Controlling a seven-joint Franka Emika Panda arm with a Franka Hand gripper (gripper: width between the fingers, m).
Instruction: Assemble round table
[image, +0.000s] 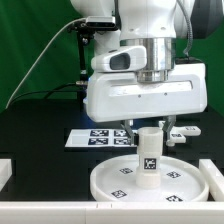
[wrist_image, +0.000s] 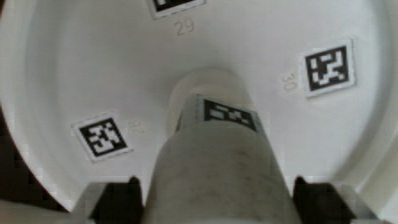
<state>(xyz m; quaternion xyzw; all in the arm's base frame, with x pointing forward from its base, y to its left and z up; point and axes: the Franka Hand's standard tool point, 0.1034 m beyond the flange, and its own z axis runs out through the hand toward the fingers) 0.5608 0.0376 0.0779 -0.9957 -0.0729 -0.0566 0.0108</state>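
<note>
The wide white round disc (image: 105, 180) lies on the black table near the front, with small square tags on its face. The short thick white leg (image: 148, 155) stands upright at the disc's centre. My gripper (image: 148, 132) comes straight down over the leg's top. In the wrist view the leg (wrist_image: 217, 150) runs between my two black fingers (wrist_image: 118, 200), which press against its two sides, and the disc (wrist_image: 107, 70) spreads out beneath. My gripper (wrist_image: 217, 202) is shut on the leg.
The marker board (image: 100, 138) lies flat behind the disc. A small white part (image: 186, 131), perhaps the foot, sits on the exterior view's right beside my gripper. White blocks stand at the front left (image: 5, 175) and front right (image: 215, 168) edges.
</note>
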